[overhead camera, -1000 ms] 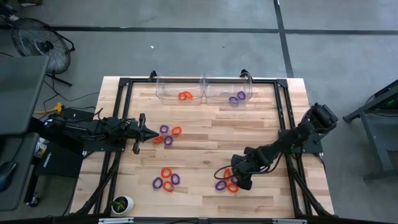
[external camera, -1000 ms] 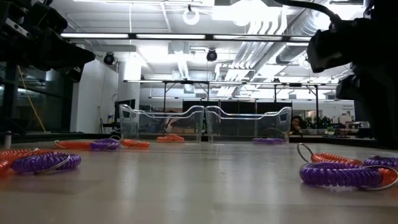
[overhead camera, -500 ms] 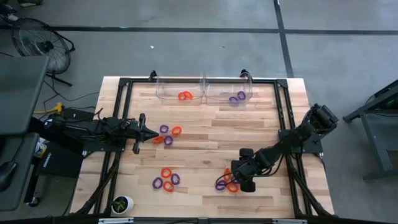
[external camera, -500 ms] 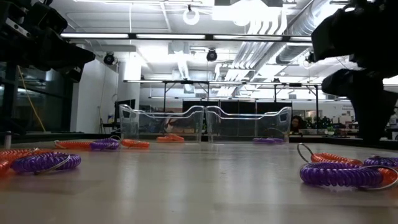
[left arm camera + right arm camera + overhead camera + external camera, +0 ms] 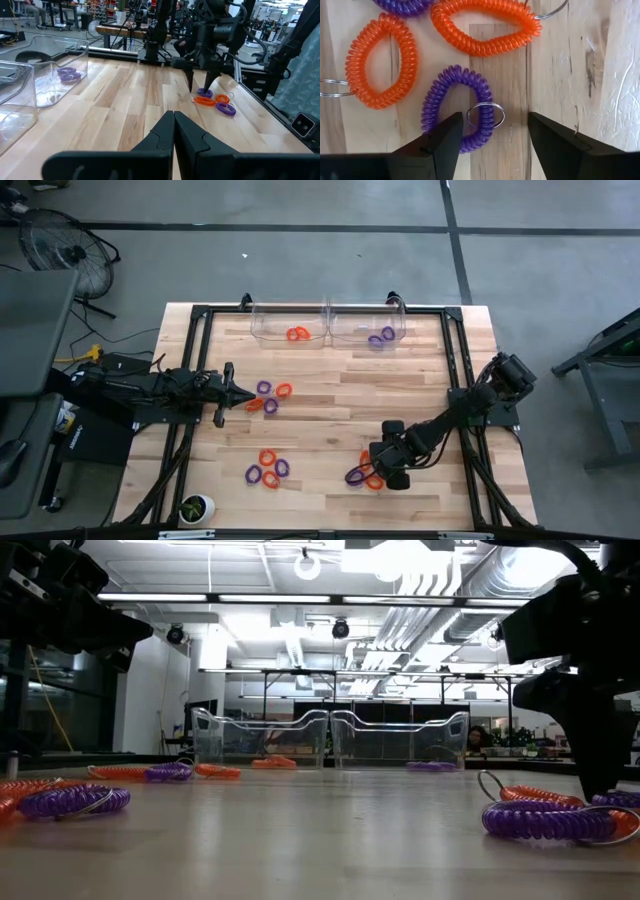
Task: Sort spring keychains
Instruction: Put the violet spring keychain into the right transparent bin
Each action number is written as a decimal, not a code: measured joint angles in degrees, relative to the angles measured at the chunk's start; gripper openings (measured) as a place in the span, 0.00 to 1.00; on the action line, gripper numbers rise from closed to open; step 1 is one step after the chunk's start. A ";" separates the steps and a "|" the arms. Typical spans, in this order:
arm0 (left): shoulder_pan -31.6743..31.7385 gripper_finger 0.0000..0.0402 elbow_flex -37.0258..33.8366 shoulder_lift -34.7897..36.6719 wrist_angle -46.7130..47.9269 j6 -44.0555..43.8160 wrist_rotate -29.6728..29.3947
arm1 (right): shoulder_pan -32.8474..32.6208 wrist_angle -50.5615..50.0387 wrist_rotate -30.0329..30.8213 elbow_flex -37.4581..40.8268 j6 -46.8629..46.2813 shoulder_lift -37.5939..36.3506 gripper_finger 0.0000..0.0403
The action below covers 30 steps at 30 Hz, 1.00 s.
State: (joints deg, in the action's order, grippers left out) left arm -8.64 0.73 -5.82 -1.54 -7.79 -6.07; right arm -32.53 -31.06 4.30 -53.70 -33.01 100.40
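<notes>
My right gripper (image 5: 494,120) is open, pointing down over a cluster of spring keychains (image 5: 362,477) at the table's near right. Its fingers stand on either side of one end of a purple keychain (image 5: 457,112), where its metal ring (image 5: 486,115) sits. Two orange keychains (image 5: 380,67) lie flat beside it. The low view shows this gripper (image 5: 598,780) low, just behind a purple keychain (image 5: 545,820). My left gripper (image 5: 240,397) is shut and empty, beside a second cluster (image 5: 268,398) at the middle left.
Two clear bins stand at the far edge: the left one (image 5: 272,326) holds orange keychains (image 5: 298,334), the right one (image 5: 352,326) purple ones (image 5: 381,336). A third cluster (image 5: 267,470) lies near the front left. A black frame (image 5: 455,360) borders the table.
My right gripper has gone down toward the table and a little toward the near edge, onto the near-right cluster, with its fingers open. The keychains have stayed where they lay.
</notes>
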 joint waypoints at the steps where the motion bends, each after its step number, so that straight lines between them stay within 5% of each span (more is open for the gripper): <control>1: 0.00 0.00 0.00 0.01 0.00 0.00 0.00 | 0.00 0.02 0.16 -0.01 0.00 0.47 0.55; 8: 0.00 0.00 0.00 0.00 0.00 0.00 0.00 | -0.02 0.12 0.28 -0.04 -1.22 1.55 0.47; 26: 0.00 0.00 0.00 0.02 0.00 0.00 0.00 | 0.70 0.58 0.33 0.10 -4.24 1.71 0.04; 30: 0.00 0.00 0.00 0.02 0.00 0.00 0.02 | 0.70 0.56 -0.09 0.12 -4.78 1.56 0.04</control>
State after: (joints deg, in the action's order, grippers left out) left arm -8.64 0.73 -5.80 -1.54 -7.79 -6.05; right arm -31.83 -30.50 4.21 -53.58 -37.80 101.96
